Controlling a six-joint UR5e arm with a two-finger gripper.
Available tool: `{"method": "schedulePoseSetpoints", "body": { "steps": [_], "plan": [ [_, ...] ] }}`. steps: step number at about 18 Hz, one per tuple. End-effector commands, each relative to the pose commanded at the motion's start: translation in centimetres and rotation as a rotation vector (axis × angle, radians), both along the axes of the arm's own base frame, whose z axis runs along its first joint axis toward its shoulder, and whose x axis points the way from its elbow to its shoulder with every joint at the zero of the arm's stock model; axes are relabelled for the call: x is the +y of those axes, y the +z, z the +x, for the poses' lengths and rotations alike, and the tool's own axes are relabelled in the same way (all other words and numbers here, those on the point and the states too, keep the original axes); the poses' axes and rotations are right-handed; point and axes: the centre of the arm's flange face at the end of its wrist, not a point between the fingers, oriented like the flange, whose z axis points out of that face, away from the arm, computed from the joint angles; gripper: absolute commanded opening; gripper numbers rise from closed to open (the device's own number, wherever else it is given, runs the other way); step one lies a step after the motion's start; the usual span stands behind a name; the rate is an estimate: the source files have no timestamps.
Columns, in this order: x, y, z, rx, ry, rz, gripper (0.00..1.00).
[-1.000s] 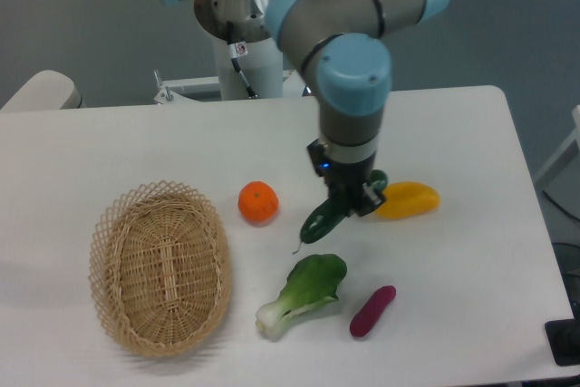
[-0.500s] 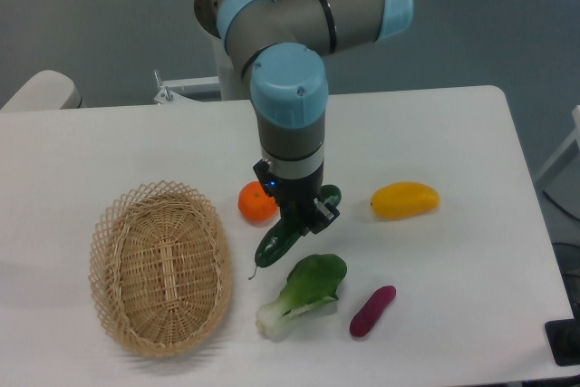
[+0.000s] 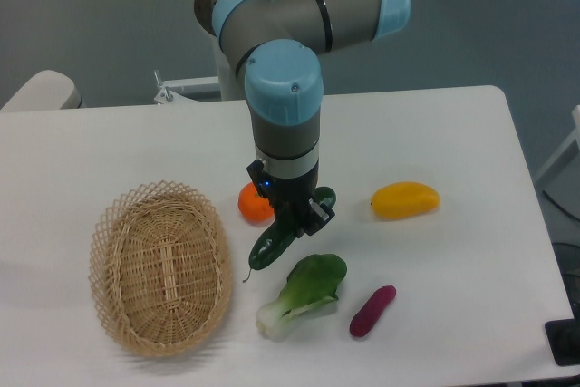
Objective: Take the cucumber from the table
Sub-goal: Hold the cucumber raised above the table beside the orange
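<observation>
The dark green cucumber (image 3: pixel 272 244) hangs tilted in my gripper (image 3: pixel 295 219), its stem end down-left and its other end poking out to the right of the fingers. The gripper is shut on its middle and holds it well above the white table (image 3: pixel 471 133), between the orange and the bok choy. The arm comes down from the top centre and hides part of the cucumber.
A wicker basket (image 3: pixel 159 266) stands at the left. An orange (image 3: pixel 251 203) lies right behind the gripper. A bok choy (image 3: pixel 304 293) lies below it, a purple vegetable (image 3: pixel 372 311) to the lower right, a yellow fruit (image 3: pixel 405 199) at the right.
The gripper has carried the cucumber leftward from beside the yellow fruit to beside the orange. In the last half second it moved only slightly left and down.
</observation>
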Motion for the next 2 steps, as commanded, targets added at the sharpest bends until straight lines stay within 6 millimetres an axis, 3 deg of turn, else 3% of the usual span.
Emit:
{"method": "schedulePoseSetpoints", "body": {
  "steps": [2],
  "plan": [
    [0.06, 0.06, -0.06, 0.001, 0.000, 0.001, 0.18]
  ]
}}
